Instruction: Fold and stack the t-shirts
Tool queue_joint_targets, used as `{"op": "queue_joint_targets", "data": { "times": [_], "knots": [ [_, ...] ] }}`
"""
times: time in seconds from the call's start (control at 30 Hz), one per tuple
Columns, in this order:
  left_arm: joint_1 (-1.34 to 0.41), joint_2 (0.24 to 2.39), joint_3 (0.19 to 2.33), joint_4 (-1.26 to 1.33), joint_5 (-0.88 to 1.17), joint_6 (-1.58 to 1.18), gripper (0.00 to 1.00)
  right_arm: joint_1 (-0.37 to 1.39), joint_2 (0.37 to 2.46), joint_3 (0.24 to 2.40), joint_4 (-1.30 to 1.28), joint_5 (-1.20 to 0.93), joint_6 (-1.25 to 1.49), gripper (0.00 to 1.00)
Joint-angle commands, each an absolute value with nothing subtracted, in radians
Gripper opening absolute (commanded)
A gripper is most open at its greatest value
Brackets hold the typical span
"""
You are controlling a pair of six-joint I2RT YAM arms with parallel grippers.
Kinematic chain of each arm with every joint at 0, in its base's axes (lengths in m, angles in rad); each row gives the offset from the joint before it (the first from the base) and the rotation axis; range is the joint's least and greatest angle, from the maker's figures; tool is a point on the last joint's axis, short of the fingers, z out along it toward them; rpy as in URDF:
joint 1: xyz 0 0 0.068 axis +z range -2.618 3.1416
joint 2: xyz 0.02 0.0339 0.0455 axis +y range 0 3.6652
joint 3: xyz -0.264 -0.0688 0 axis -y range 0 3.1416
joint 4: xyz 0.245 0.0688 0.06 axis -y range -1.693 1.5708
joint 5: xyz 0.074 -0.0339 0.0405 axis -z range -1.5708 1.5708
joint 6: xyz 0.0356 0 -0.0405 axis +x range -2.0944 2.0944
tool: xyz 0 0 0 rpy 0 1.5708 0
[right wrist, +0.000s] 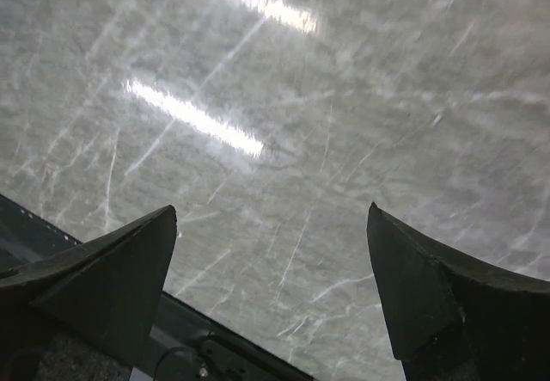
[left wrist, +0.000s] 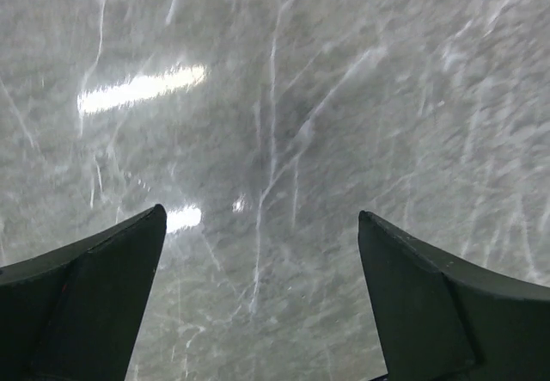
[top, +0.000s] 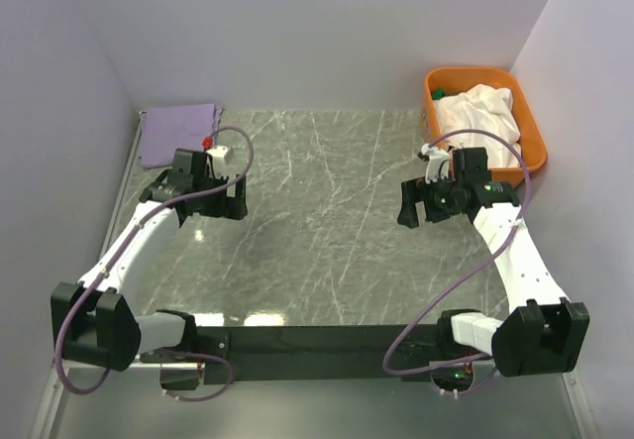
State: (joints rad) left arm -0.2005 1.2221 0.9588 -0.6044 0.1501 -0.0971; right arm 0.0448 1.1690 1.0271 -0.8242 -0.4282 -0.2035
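Our left hand and right hand hang wide open, empty, over the counter; snatching the white shirt carelessly could drag its orange tub along.

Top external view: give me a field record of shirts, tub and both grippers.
lavender folded cloth t-shirt: lying flat, far left corner of the grey marble-look table
orange plastic tub: far right corner
white crumpled cloth t-shirt: in the tub, unfolded
left gripper: open, holding nothing, above the table
right gripper: open, holding nothing, above the table
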Motion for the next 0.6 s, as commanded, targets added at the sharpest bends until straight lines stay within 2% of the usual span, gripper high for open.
{"op": "queue_joint_targets", "data": {
  "times": [0.0, 0.13, 0.23, 0.4, 0.57],
  "knots": [
    [-0.193, 1.256, 1.101, -0.627, 0.233, -0.107, 0.99, 0.034, 1.173, 1.158, -0.818, -0.43, -0.235, 0.98],
    [-0.144, 1.325, 1.215, -0.644, 0.374, -0.13, 0.99, 0.015, 1.23, 1.346, -0.761, -0.388, -0.181, 1.0],
    [-0.1, 1.382, 1.355, -0.664, 0.437, -0.141, 0.99, -0.047, 1.34, 1.578, -0.713, -0.348, -0.098, 1.0],
    [-0.074, 1.468, 1.486, -0.68, 0.448, -0.155, 0.99, -0.172, 1.613, 1.83, -0.646, -0.267, 0.014, 1.0],
    [-0.043, 1.519, 1.548, -0.699, 0.485, -0.163, 0.99, -0.193, 1.865, 2.029, -0.612, -0.134, 0.009, 1.0]
  ]
}}
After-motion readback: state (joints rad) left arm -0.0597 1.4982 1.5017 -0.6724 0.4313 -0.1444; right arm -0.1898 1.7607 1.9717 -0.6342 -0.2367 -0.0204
